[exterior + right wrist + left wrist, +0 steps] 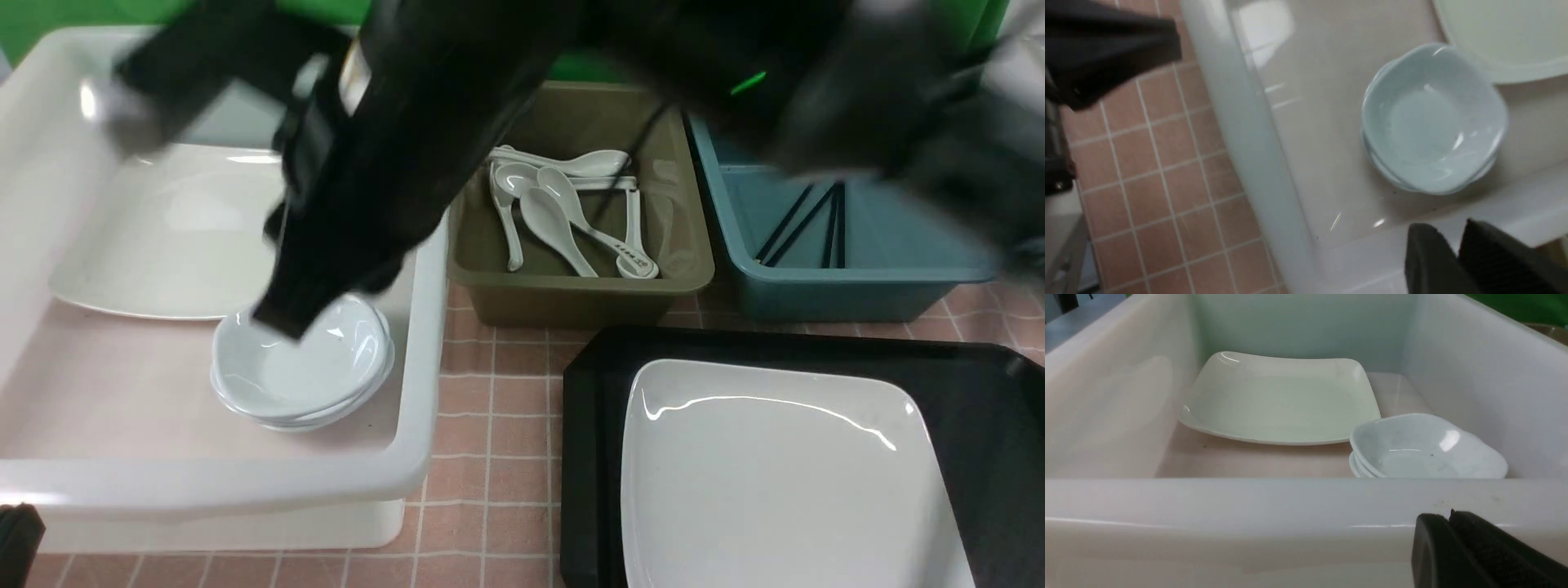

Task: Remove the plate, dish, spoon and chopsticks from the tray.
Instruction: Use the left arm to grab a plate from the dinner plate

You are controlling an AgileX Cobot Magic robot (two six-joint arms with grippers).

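Over the white tub, right gripper moves fast, high above the dish stack; jaws drawn nearly together, nothing between them. Arm is blurred in front view, but tips are well above the table. Left gripper closed, empty, parked just outside the tub's near wall.

Contents of tub: dish stack nr the near-right corner, w/ a second plate just beside it toward the back. Spoons lie in the olive tub, chopsticks in the blue tub.

Outstanding item: plate lies flat on the tray, filling most of what shows; rest of tray out of frame. Judged: task nearly done, plate is last.

Risks, as judged:
1. Right arm spans the tub w/ jaws high; a low sideways exit could clip the rim or shunt the dish stack.
2. Plate is glossy, shallow, wide; edge pinch only, so poss. slip or tilt on lift.
3. Plate's left edge sits close to tray rim; fingers may catch the tray and drag it.
4. Drop-off room in tub is tight; plate could land on the dish stack.
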